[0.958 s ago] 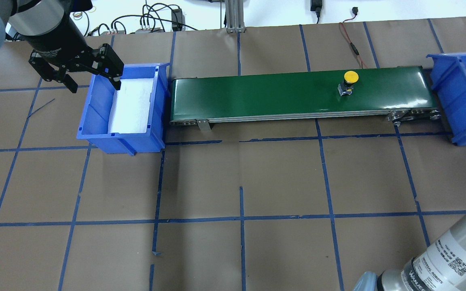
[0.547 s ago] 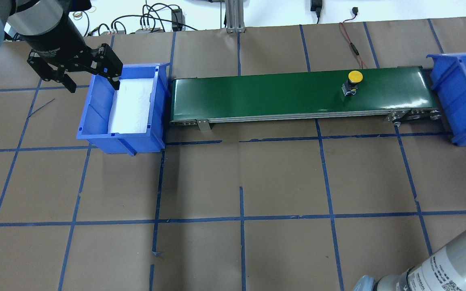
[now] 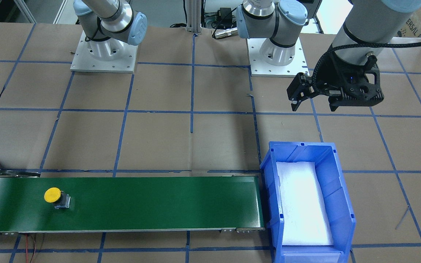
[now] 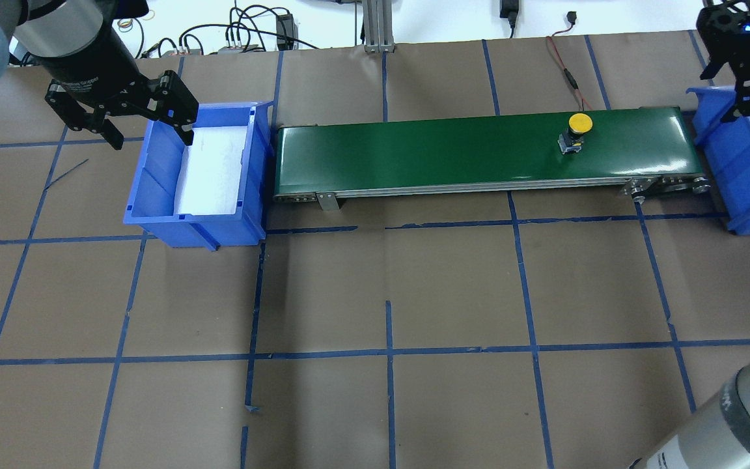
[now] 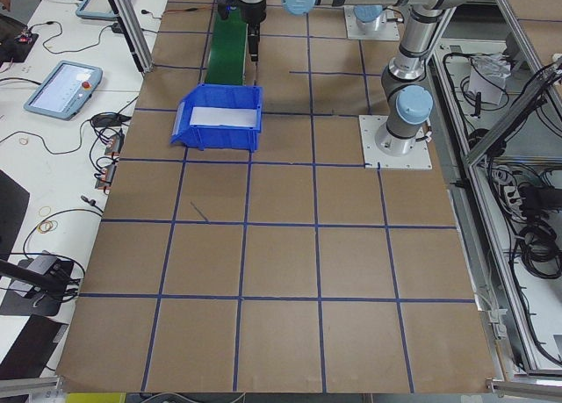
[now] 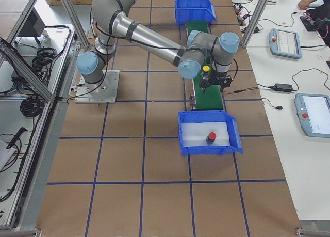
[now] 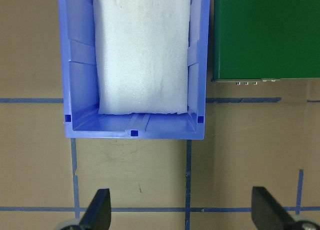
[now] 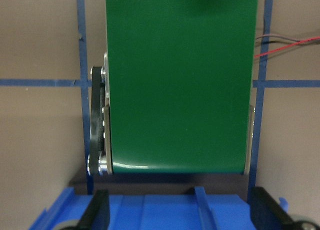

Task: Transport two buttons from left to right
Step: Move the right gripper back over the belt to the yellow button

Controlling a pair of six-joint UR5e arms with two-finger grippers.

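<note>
The table [image 4: 388, 273] takes up most of the room, covered in brown paper and ruled into big squares with blue tape. It sits inside an aluminium frame, with white side benches carrying teach pendants [image 6: 285, 42] and loose cables [image 5: 518, 236] trailing along the edges. The two arms stand on pale metal plates [image 3: 102, 54] bolted through the paper. The right arm [image 6: 149, 38] stretches a long way out across the table. Along the far side lies a green conveyor belt [image 4: 446, 150] with a blue bin at each end. The left bin [image 4: 153, 189] holds only a sheet of white foam [image 7: 142, 49]. The right bin [image 6: 206, 150] is lined the same way, and the red button [image 6: 211, 138] sits in it on the foam. The yellow button [image 4: 577, 130] is on the belt, towards the right end but short of the bin. The left gripper [image 4: 152, 138] hangs above the near edge of the left bin, its fingers spread wide and gripping nothing. The right gripper [image 8: 181, 212] hangs above the belt's right end where it meets the bin, its fingers likewise wide apart and empty.
</note>
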